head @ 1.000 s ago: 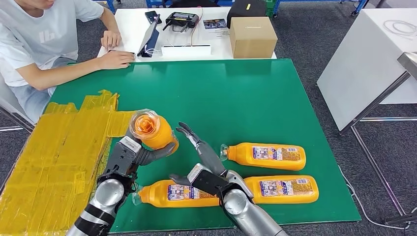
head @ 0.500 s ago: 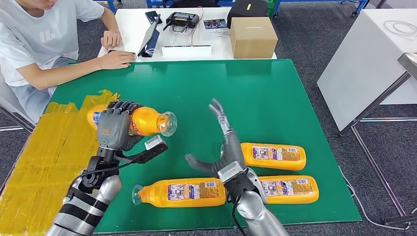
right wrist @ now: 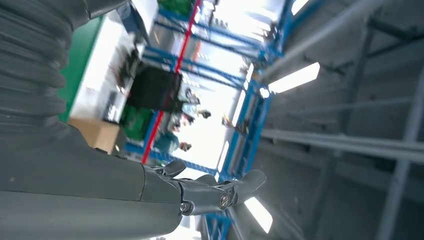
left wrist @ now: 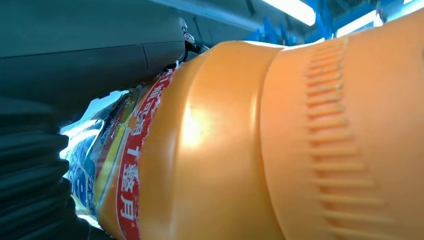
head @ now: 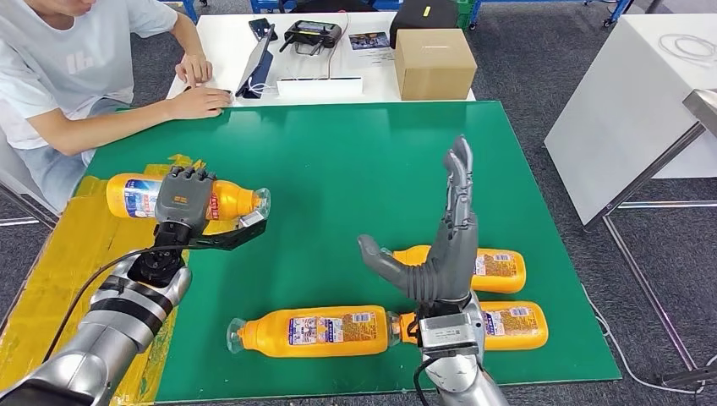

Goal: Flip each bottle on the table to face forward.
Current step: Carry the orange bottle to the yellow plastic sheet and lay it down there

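Head view: left hand [head: 183, 205] grips orange bottle [head: 227, 201] sideways, label showing; right hand [head: 446, 245] raised, fingers spread, empty.

A green-topped table [head: 355, 169] is carrying a patch of crinkled yellow tape [head: 59, 279] along its left side and three orange plastic juice bottles [head: 309, 331] [head: 495, 269] [head: 507, 325], all lying on their sides near the front edge.

The silver-armed right hand [head: 446, 254] hides parts of two orange plastic label-wrapped bottles [head: 499, 269] lying on the green bench [head: 355, 169]. Dark fingers [head: 188, 182] of the left hand [head: 188, 207] cover the held orange bottle's [head: 139, 194] middle.
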Available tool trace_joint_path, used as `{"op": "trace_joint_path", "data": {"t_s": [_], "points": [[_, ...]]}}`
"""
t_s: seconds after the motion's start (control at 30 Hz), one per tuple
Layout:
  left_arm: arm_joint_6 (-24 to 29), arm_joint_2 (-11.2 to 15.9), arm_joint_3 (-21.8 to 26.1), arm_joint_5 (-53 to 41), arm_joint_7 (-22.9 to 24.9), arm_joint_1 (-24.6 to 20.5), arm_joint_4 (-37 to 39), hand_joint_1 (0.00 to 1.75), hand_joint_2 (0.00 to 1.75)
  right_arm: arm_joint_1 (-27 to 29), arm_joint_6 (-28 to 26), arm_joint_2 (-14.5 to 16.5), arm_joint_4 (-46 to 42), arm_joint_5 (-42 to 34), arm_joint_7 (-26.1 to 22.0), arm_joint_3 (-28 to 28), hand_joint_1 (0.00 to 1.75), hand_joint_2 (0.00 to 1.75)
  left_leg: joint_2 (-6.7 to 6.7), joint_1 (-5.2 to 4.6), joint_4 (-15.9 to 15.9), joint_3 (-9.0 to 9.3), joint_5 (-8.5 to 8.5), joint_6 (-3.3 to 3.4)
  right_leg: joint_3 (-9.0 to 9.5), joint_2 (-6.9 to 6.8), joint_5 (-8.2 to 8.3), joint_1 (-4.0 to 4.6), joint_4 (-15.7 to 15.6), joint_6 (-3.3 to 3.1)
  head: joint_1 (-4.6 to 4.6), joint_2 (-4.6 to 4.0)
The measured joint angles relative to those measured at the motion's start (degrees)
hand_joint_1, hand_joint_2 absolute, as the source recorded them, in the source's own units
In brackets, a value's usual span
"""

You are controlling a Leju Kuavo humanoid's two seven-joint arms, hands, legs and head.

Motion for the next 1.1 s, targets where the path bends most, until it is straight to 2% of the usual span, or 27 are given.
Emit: {"op": "trace_joint_path", "data": {"t_s": [0.23, 0.47, 0.63, 0.67, 0.77, 0.8, 0.97, 1.1], "points": [[-4.4, 0.1, 2.0, 4.0, -0.9, -3.7, 11.4, 1.75, 1.75, 0.0, -1.3, -0.4, -1.8, 1.2, 0.8, 0.3, 0.00, 1.75, 0.03, 0.00, 0.0, 0.01, 0.00, -0.01, -0.01, 0.02, 0.00, 0.01, 0.0, 0.00, -0.01, 0.00], [-9.8, -0.4, 5.8, 10.0, -1.0, -5.4, 18.0, 1.75, 1.75, -0.8, 0.8, -0.8, -1.4, 3.7, 3.2, 1.8, 0.00, 1.75, 0.03, 0.01, 0.0, -0.01, 0.00, -0.01, 0.00, 0.02, 0.00, 0.01, 0.0, 0.00, -0.01, 0.00], [-11.8, -0.4, 9.1, 14.5, -3.3, -6.0, 21.2, 1.75, 1.75, -2.6, 2.8, -1.4, 0.6, 5.5, 5.1, 3.5, 0.00, 1.75, 0.00, 0.01, 0.0, 0.01, 0.00, -0.01, 0.04, 0.00, 0.00, 0.01, 0.0, 0.00, -0.01, 0.00], [-11.9, -0.4, 9.7, 15.1, -3.7, -6.1, 21.6, 1.55, 1.75, -2.8, 3.0, -1.5, 1.0, 5.6, 5.3, 3.8, 0.00, 1.75, -0.01, 0.01, 0.0, 0.01, 0.00, -0.01, 0.05, 0.00, 0.00, 0.01, 0.0, 0.00, -0.02, 0.00], [-11.9, -0.4, 11.0, 16.1, -4.2, -6.4, 22.5, 0.24, 1.75, -3.4, 3.7, -1.7, 2.0, 5.7, 5.6, 4.4, 0.00, 1.75, -0.02, 0.01, 0.0, 0.02, 0.00, -0.01, 0.06, 0.00, 0.00, 0.01, 0.0, 0.00, -0.02, 0.00], [-11.7, -0.4, 11.4, 16.5, -4.3, -6.5, 22.8, 0.00, 1.75, -3.6, 3.9, -1.8, 2.3, 5.7, 5.8, 4.5, 0.00, 1.75, -0.02, 0.01, 0.0, 0.03, 0.00, -0.01, 0.07, 0.00, 0.00, 0.01, 0.0, 0.00, -0.02, 0.00], [-8.6, -0.4, 13.3, 18.8, -5.0, -6.2, 24.0, 0.00, 1.75, -4.5, 5.1, -2.2, 3.8, 5.6, 6.6, 5.3, 0.00, 1.75, -0.03, 0.01, 0.0, 0.06, 0.01, -0.01, 0.09, -0.01, 0.00, 0.01, 0.0, 0.00, -0.02, 0.00], [-7.2, -0.4, 15.6, 23.3, -8.7, -5.7, 24.3, 0.00, 1.75, -4.9, 5.9, -2.4, 4.7, 5.1, 6.8, 5.6, 0.00, 1.75, -0.04, 0.01, 0.0, 0.08, 0.02, -0.02, 0.12, -0.02, 0.00, 0.01, 0.0, 0.00, -0.02, 0.00]]}}
